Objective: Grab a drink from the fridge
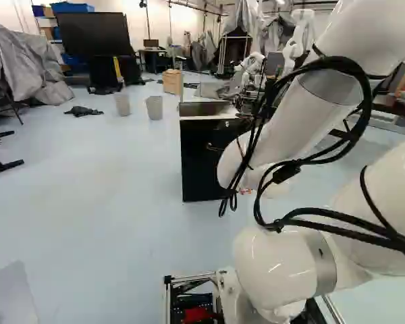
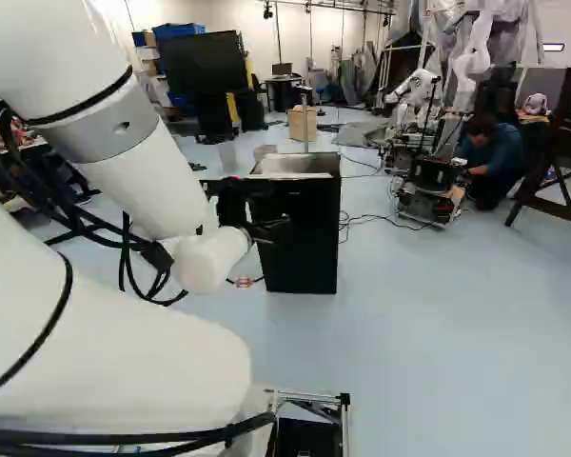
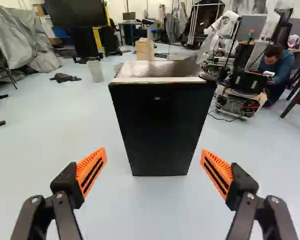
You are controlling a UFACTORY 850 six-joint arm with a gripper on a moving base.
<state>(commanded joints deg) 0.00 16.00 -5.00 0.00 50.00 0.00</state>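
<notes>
fridge point(image 3: 160, 125) is black, top point(image 3: 145, 69) silvery | pads point(image 3: 91, 170) orange, black-striped | arm point(image 2: 147, 186) white, grey-banded | floor point(image 1: 88, 189) pale blue | box point(image 3: 144, 49) tan

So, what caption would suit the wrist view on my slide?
Open claw facing a small black fridge, its door shut.

bright, even light leaves a pale sheen atop the fridge point(image 3: 150, 69) ahead of the gripper point(image 2: 278, 209), the far background soft.

Fridge point(image 3: 157, 130) on floor point(image 3: 155, 210), box point(image 3: 143, 50) behind, bin point(image 3: 96, 72) behind left
</notes>
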